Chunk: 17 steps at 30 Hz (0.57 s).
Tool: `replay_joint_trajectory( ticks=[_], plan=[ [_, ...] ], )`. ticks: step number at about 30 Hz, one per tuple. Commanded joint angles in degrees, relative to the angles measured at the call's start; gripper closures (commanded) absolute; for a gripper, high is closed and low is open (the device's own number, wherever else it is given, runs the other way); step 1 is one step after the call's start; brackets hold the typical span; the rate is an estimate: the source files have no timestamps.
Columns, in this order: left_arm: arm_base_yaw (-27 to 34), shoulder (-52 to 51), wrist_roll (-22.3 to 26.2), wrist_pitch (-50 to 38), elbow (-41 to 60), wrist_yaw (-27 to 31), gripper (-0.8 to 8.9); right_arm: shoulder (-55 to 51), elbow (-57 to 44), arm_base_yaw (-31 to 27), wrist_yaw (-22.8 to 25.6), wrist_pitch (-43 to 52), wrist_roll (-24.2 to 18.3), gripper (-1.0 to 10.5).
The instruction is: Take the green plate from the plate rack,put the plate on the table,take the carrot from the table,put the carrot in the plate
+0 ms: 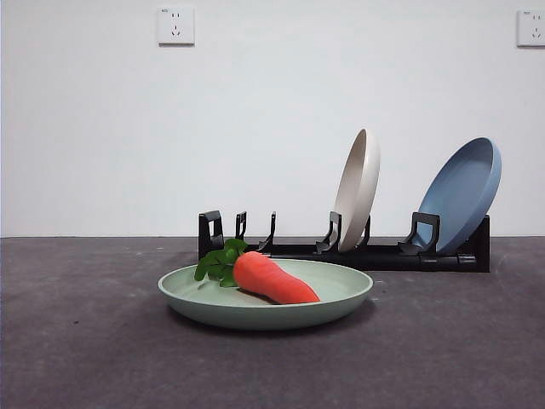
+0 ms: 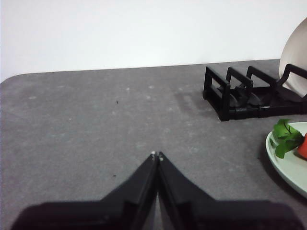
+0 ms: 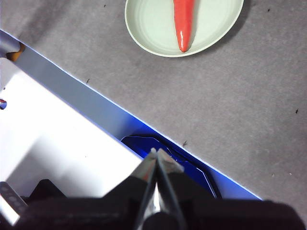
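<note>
The green plate (image 1: pixel 341 294) lies flat on the dark grey table (image 1: pixel 85 341), in front of the black plate rack (image 1: pixel 383 253). The carrot (image 1: pixel 272 279) lies in the plate with its leaves toward the left. The plate (image 3: pixel 148 21) and carrot (image 3: pixel 183 21) also show in the right wrist view, and the plate's edge (image 2: pixel 283 165) shows in the left wrist view. My left gripper (image 2: pixel 157 155) is shut and empty over bare table, left of the rack (image 2: pixel 240 93). My right gripper (image 3: pixel 158 154) is shut and empty, held back over the table's front edge. Neither arm shows in the front view.
A cream-white plate (image 1: pixel 358 187) and a blue plate (image 1: pixel 462 193) stand upright in the rack. A white wall with two sockets (image 1: pixel 175 25) is behind the table. A blue-edged white surface (image 3: pixel 57 124) lies beyond the table's front edge.
</note>
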State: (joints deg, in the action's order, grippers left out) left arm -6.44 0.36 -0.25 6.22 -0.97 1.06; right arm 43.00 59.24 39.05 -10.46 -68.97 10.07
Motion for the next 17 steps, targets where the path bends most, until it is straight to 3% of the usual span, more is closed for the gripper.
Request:
replay_joint_trajectory(
  ticks=[1,5,17],
  plan=[
    [0.17,-0.24,-0.59,0.94,0.81,0.04,8.15,-0.04,-0.02,0.13,0.09,0.33,-0.04,9.4],
    [0.17,-0.24,-0.59,4.74,0.79,-0.13,8.15,-0.04,-0.02,0.13,0.09,0.33,-0.04,9.4],
    [0.15,-0.24,-1.18,4.15,0.79,0.13,8.15,-0.04,-0.02,0.13,0.09,0.33,-0.04,9.4]
  ],
)
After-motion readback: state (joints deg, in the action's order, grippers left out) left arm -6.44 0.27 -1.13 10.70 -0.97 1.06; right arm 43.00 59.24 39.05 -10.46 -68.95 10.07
